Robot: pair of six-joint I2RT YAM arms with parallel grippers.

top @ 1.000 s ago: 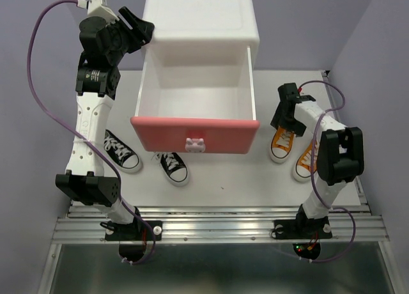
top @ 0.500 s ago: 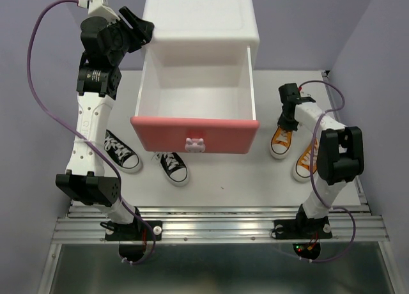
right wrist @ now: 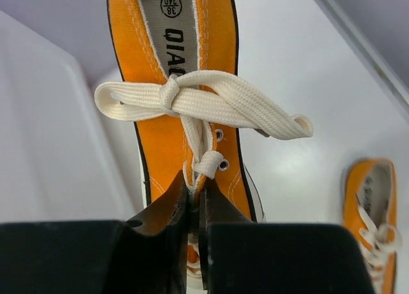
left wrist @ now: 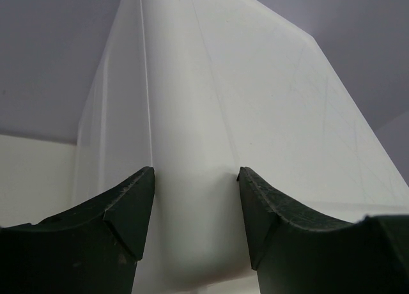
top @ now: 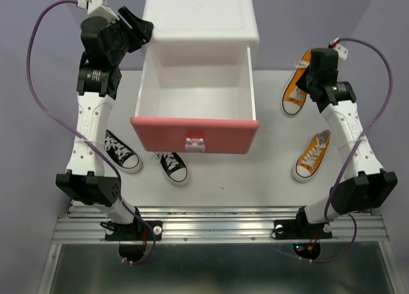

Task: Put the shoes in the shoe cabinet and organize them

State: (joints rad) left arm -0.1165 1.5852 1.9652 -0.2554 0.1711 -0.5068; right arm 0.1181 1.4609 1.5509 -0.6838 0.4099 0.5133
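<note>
While gripped: two orange sneakers, two black

- The left gripper fills the bottom of the frame, its two dark fingers spread apart.
- Between them sits a rounded vertical corner of the white shoe cabinet.
- Both inner finger edges lie against or just beside that corner; actual contact cannot be told.
- A purple wall shows behind the cabinet.

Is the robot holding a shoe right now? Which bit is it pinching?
Yes. The right pincer holds one orange shoe up off the table, pinched at its laced front. The left pincer just straddles the cabinet's corner.
</note>
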